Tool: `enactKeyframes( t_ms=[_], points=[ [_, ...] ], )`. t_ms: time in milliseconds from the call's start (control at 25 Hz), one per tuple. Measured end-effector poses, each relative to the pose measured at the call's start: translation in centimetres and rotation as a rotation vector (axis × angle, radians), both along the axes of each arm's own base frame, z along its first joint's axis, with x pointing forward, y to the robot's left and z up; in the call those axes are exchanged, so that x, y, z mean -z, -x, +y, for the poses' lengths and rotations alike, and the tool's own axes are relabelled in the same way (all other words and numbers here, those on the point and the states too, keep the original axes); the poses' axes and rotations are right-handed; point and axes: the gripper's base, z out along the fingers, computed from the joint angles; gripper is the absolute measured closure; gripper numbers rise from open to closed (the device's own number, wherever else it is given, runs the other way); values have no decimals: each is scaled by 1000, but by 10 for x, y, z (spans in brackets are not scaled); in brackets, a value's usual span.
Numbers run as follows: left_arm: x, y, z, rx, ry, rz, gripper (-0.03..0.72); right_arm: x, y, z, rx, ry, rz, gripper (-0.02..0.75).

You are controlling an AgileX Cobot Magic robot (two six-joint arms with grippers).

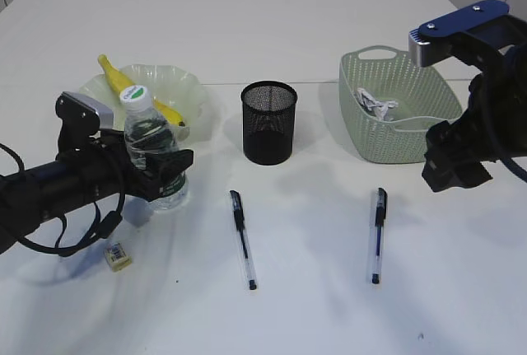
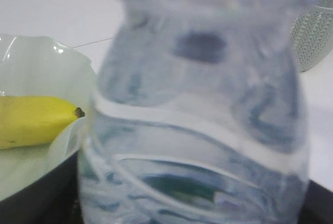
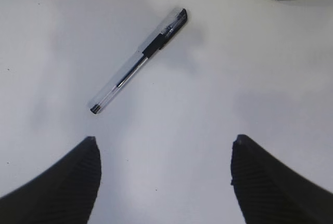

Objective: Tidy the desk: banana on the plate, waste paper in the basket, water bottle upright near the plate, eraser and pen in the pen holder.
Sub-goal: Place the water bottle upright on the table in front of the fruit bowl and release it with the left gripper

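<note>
Left gripper: jaws either side of the water bottle; whether they pinch or stand clear of it cannot be told. Right gripper: jaws spread, empty, above bare desk.

Water bottle: clear ribbed plastic, white cap with green top, upright just beside the plate.
Banana: yellow, dark tip, on the plate.
Waste paper: in the basket.
Pen holder: black mesh.
Two pens and eraser: on the desk.

Water bottle upright beside plate, left gripper around it.
</note>
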Motion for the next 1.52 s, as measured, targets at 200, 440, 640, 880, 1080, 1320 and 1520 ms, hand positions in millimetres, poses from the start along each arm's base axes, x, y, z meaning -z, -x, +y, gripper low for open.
enactKeyframes(
  t_ms=[200,440,640,880,1080,1320,1520],
  points=[
    [0,0,0,-4,1,0,93,0,0,0,-2,6,-2,158],
    [-14,-1,1,-15,10,-36,89,0,0,0,-2,6,-2,158],
    [-29,-1,1,-19,18,-74,87,0,0,0,-3,6,-2,158],
    [-48,-1,1,-21,26,-125,87,0,0,0,-3,7,-2,157],
    [-66,1,2,-21,36,-176,88,0,0,-1,-3,9,2,157],
    [-86,2,3,-39,54,-229,92,0,0,-1,-3,9,2,157],
    [-106,4,7,-77,83,-279,95,0,0,-1,-3,9,2,157]
  ],
)
